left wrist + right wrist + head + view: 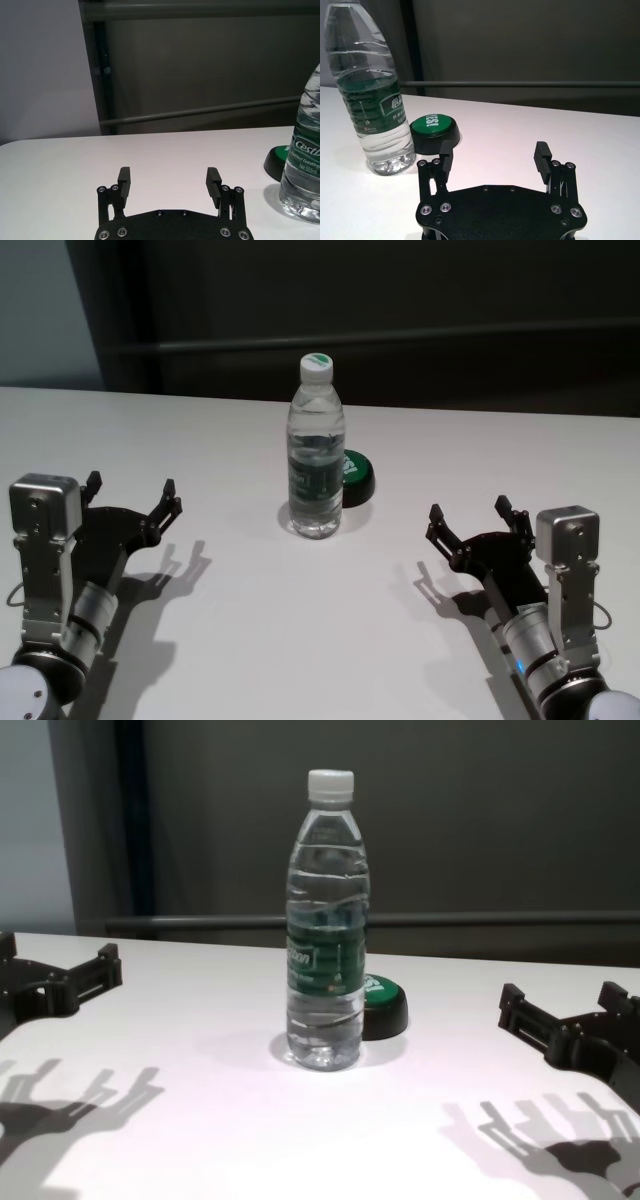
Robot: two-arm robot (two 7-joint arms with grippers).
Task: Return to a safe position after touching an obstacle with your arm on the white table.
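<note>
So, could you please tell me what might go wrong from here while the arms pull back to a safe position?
1. The water bottle stands upright, tall and narrow, between both arms; a sideways sweep by either could tip it.
2. The black puck sits right behind the bottle, so a nudged bottle may knock into it.
3. The left tool and right tool hover low over the white table, both open; dipping could scrape it.

I see a bright white table (300, 640) under overhead light against a dim, dark backdrop; each claw throws sharp doubled shadows toward the near edge. Focus is crisp, no glare.
</note>
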